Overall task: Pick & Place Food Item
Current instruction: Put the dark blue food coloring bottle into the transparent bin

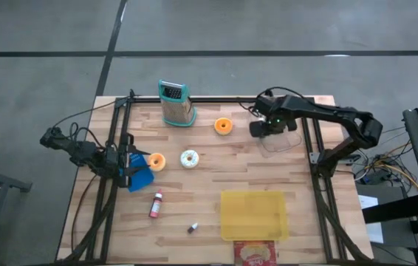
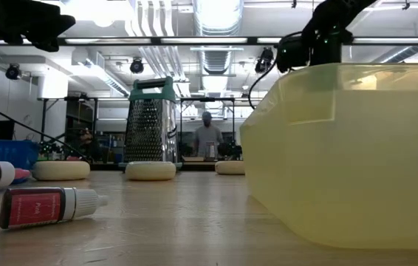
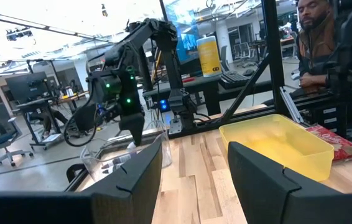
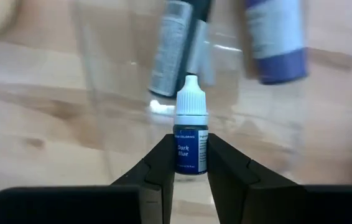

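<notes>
- Dark Blue dropper bottle (image 4: 190, 140): clamped by its lower body in the right gripper (image 4: 190, 157), white cap clear of the fingertips.
- Held up off the desk (image 1: 297, 185), near its far right corner, over or just beside a clear container (image 1: 279, 142); which of the two cannot be told from the high view.
- Right gripper: jaws narrow, closed on the bottle's label from both sides.
- Left gripper (image 1: 125, 167): near the desk's left edge, jaws standing apart with nothing between them, just beside a blue thing (image 1: 141, 176).
- Touching that blue thing, an orange ring (image 1: 156, 162), perhaps a doughnut; hard to tell from above.
- Near the middle of the desk, a white ring (image 1: 189, 158); nearer the far edge, a second orange ring (image 1: 224, 126).
- At the far edge, upright, a box grater (image 1: 176, 103) with a teal top.
- Toward the near edge: a red bottle (image 1: 155, 205) lying flat and a smaller dropper bottle (image 1: 193, 228), well apart from each other.
- Toward the near right corner, a yellow tub (image 1: 254, 214); just beside it at the near edge, a red packet (image 1: 255, 253).
</notes>
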Robot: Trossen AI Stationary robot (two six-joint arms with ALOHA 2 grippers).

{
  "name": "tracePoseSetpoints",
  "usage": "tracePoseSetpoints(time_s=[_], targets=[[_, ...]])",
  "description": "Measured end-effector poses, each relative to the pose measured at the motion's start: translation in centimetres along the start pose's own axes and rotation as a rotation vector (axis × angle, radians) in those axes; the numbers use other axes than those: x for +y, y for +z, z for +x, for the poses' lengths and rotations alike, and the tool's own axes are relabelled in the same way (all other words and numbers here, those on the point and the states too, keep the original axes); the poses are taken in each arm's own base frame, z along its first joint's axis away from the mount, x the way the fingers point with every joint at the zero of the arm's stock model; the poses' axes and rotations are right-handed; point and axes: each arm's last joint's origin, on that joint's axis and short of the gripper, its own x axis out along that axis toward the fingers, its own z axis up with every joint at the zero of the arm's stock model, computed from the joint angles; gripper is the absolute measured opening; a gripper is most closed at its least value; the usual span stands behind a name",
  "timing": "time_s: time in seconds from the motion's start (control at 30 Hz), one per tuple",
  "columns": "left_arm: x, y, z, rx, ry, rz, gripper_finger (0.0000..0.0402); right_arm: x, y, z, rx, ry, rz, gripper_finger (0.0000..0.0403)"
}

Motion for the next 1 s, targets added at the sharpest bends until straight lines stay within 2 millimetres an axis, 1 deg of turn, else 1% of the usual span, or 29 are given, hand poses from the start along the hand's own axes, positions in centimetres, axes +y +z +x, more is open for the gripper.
tracePoseSetpoints(time_s=[0.13,0.23,0.33,0.5,0.83,1.0], targets=[[0.0,0.0,0.0,0.0,0.0,0.0,0.0188,-0.5,-0.2,0.2,0.021,-0.022,-0.063,0.0073],[0.0,0.0,0.0,0.0,0.0,0.0,0.0188,-1.1,-0.2,1.1,0.045,-0.049,-0.015,0.0073],[0.0,0.0,0.0,0.0,0.0,0.0,0.0188,-2.1,-0.3,2.2,0.07,-0.082,0.043,0.0073],[0.0,0.0,0.0,0.0,-0.001,0.0,0.0188,-3.3,-0.5,3.9,0.089,-0.104,0.068,0.0073],[0.0,0.0,0.0,0.0,0.0,0.0,0.0188,-3.2,-0.6,5.9,0.038,-0.014,0.061,0.0073],[0.0,0.0,0.0,0.0,0.0,0.0,0.0188,-3.7,-1.1,6.5,0.054,-0.041,0.138,0.0073]])
